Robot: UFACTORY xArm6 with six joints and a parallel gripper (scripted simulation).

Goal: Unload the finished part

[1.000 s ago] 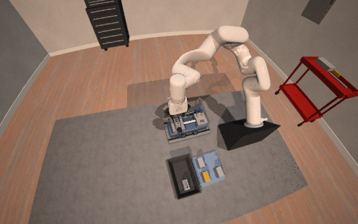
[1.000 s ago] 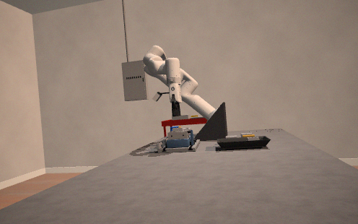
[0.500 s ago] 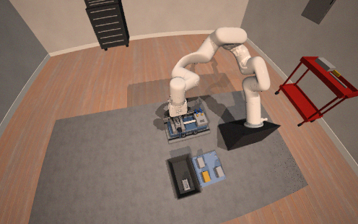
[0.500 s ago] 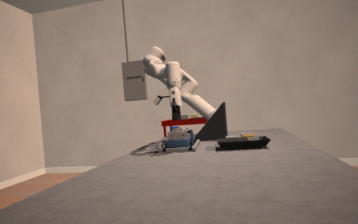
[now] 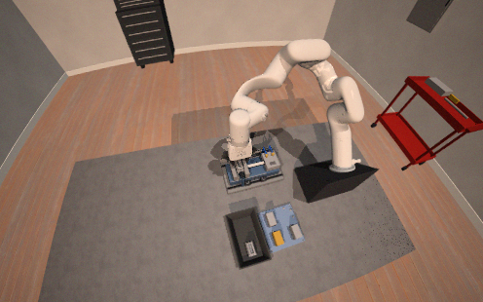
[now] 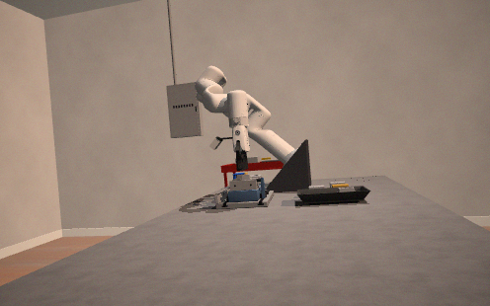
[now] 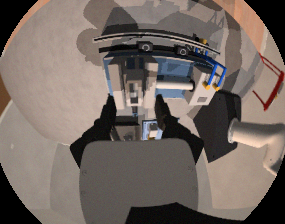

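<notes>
Finished pale-grey metal part (image 7: 134, 90): in blue vise (image 5: 252, 171), ungrasped; dark fingers wide, empty, above; black outfeed tray (image 5: 237, 244) awaits.

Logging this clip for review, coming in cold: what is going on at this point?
A white arm holds its gripper above the blue vise on the grey mat, fingers open and holding nothing. The part to be taken out seems to sit in the vise, not yet gripped. The dark outfeed tray lies nearer the camera in the top view, beside a light blue tray of small blocks.
</notes>
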